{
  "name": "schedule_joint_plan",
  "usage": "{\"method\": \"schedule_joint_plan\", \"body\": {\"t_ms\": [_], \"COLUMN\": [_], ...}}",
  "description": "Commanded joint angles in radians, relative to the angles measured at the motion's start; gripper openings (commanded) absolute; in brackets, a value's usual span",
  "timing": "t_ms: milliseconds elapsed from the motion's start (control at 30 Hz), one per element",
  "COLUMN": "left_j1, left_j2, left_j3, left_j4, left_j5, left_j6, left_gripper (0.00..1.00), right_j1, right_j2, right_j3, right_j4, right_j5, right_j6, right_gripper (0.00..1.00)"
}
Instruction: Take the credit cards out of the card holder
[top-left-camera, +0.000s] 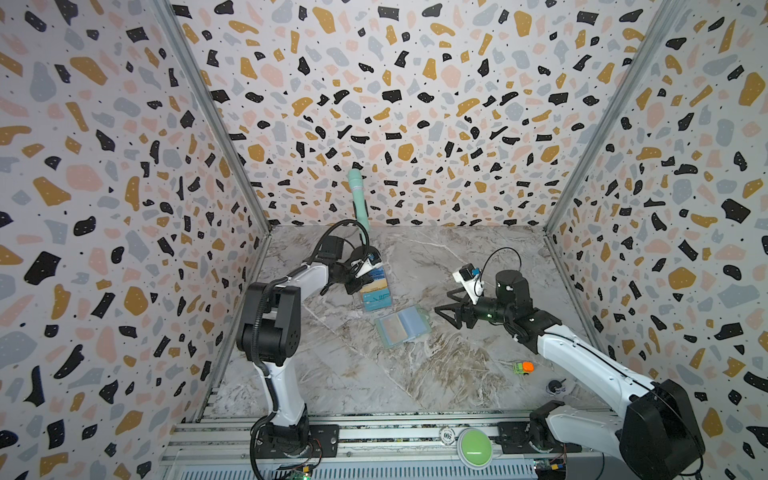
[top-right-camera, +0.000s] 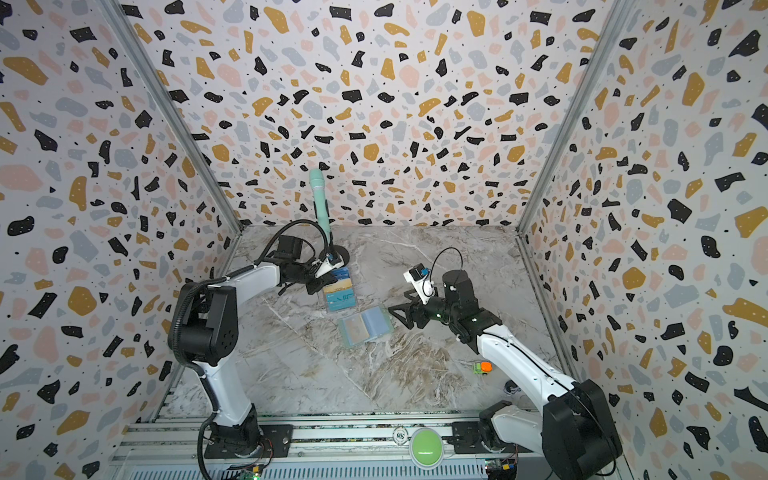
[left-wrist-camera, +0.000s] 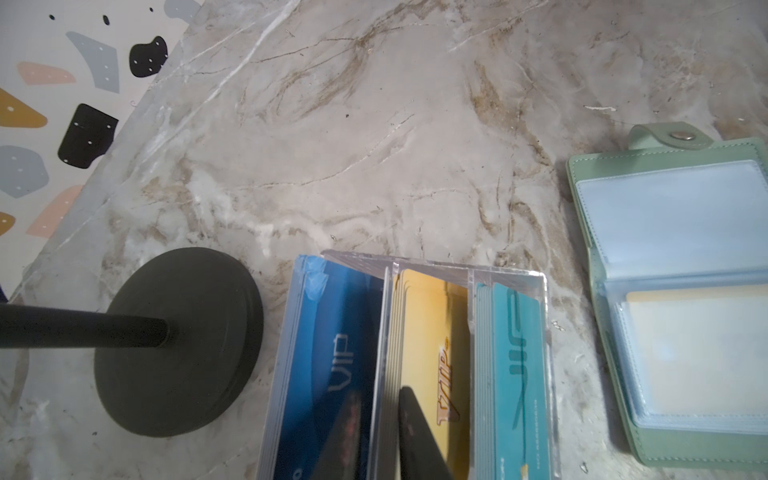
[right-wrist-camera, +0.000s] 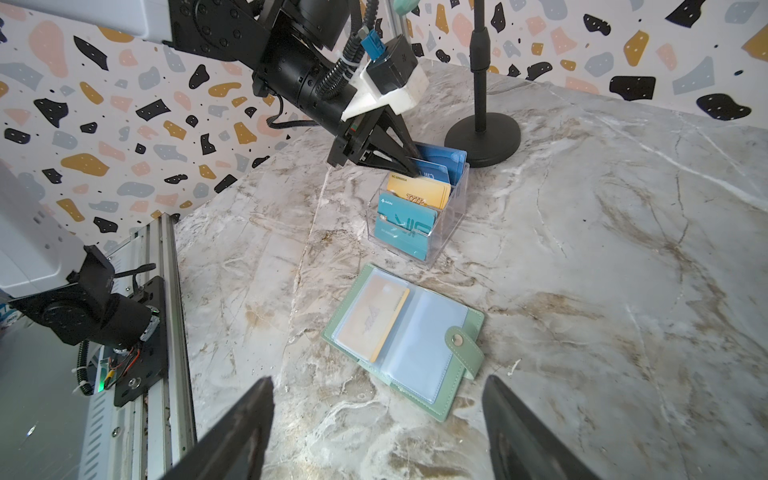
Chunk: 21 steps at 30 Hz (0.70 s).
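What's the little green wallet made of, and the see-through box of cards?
The card holder looks like soft matte faux leather or vinyl: stitching lines its edge and the tab bends. Its snap shines like metal. The sleeve pages seem thin glossy plastic; a yellow card shows through. The stand looks like hard clear acrylic, with sharp shiny edges.

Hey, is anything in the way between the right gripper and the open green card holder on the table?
Nothing visible. The right gripper, jaws open, has only bare table between it and the card holder. The yellow card does sit under a clear sleeve page, though.
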Motion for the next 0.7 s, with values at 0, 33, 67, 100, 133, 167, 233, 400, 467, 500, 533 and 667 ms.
{"method": "schedule_joint_plan", "body": {"t_ms": [0,33,67,100,133,167,233,400,467,500,533,667], "left_j1": [0.006,0.006,0.006,0.006,0.006,0.006,0.006,0.006,0.006,0.006,0.006,0.006], "left_j2": [-0.025,-0.025,-0.025,-0.025,-0.025,-0.025,-0.026,-0.04,-0.046,-0.048,-0.05,-0.053], "left_j3": [0.021,0.019,0.018,0.018,0.018,0.018,0.02,0.013,0.004,0.0,-0.003,-0.006], "left_j4": [0.022,0.025,0.026,0.026,0.027,0.028,0.031,0.05,0.066,0.071,0.074,0.087], "left_j5": [0.004,0.002,0.0,-0.002,-0.004,-0.005,-0.006,-0.015,-0.023,-0.027,-0.029,-0.031], "left_j6": [-0.011,-0.013,-0.013,-0.013,-0.014,-0.014,-0.018,-0.028,-0.039,-0.041,-0.041,-0.047], "left_gripper": [0.2,0.2,0.2,0.2,0.2,0.2,0.2,0.2,0.2,0.2,0.2,0.2], "right_j1": [-0.003,-0.003,-0.002,-0.003,-0.002,-0.002,-0.002,-0.003,-0.003,-0.003,-0.003,-0.003], "right_j2": [-0.002,-0.002,-0.002,-0.003,-0.002,-0.002,-0.002,-0.001,-0.001,0.0,0.002,0.002], "right_j3": [0.006,0.006,0.006,0.005,0.006,0.006,0.006,0.005,0.005,0.006,0.006,0.006], "right_j4": [-0.009,-0.008,-0.009,-0.009,-0.008,-0.009,-0.008,-0.008,-0.007,-0.007,-0.007,-0.007], "right_j5": [-0.011,-0.01,-0.011,-0.01,-0.01,-0.011,-0.011,-0.011,-0.011,-0.01,-0.011,-0.012], "right_j6": [-0.007,-0.007,-0.008,-0.009,-0.01,-0.009,-0.009,-0.009,-0.009,-0.01,-0.01,-0.009], "right_gripper": [0.79,0.79,0.79,0.79,0.79,0.79,0.79,0.79,0.79,0.79,0.79,0.79]}}
